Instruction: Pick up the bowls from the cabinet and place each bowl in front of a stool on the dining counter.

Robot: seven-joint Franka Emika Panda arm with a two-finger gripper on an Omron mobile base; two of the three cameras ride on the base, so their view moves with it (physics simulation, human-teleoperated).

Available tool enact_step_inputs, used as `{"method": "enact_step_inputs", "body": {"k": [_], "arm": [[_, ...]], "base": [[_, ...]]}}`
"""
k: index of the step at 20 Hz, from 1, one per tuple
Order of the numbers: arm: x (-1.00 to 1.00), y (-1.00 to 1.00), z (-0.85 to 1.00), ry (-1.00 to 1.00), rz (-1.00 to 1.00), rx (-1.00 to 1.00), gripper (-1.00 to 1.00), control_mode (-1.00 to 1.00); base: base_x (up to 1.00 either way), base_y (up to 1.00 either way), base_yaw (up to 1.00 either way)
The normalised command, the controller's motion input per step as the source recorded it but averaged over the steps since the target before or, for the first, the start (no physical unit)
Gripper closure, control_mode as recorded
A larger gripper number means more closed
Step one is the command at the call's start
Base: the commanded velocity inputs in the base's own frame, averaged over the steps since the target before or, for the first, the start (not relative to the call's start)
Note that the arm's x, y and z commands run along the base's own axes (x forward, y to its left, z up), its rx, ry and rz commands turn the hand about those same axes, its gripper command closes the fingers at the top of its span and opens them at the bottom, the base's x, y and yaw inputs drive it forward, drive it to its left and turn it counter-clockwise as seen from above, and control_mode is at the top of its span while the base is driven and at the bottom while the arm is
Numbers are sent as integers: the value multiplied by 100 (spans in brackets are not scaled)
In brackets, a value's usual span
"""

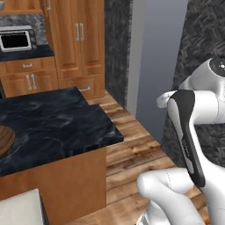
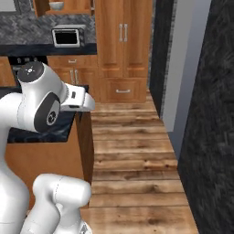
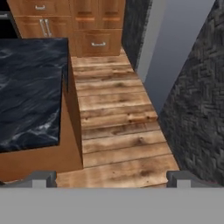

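The dark brown wooden bowl [image 1: 5, 140] rests on the black marbled dining counter [image 1: 57, 123], cut off by the left edge of the left base view. A grey-white bowl [image 2: 56, 5] sits on the open shelf of the wooden cabinet [image 2: 77, 6] at the top of the right base view, above the microwave. My gripper [image 3: 111, 179] is open and holds nothing. It hangs beyond the counter's end and looks down on the plank floor, with the dining counter [image 3: 30, 87] to its left. Both fingertips [image 3: 41, 178] stand far apart.
A pale stool seat [image 1: 19, 210] stands in front of the counter at the lower left. A microwave [image 2: 67, 37] sits on the back counter, with tall wooden cupboards [image 2: 122, 41] beside it. A dark patterned wall [image 2: 210, 137] runs along the right. Wooden floor [image 2: 132, 151] lies between.
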Motion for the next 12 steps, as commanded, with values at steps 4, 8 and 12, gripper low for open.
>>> {"method": "enact_step_inputs", "body": {"k": [4,8,12], "arm": [[0,0,0,0,0,0,-100,100],[0,0,0,0,0,0,-100,100],[0,0,0,0,0,0,-100,100]], "base": [[56,-38,-1],[47,-68,-4],[32,-67,-17]]}}
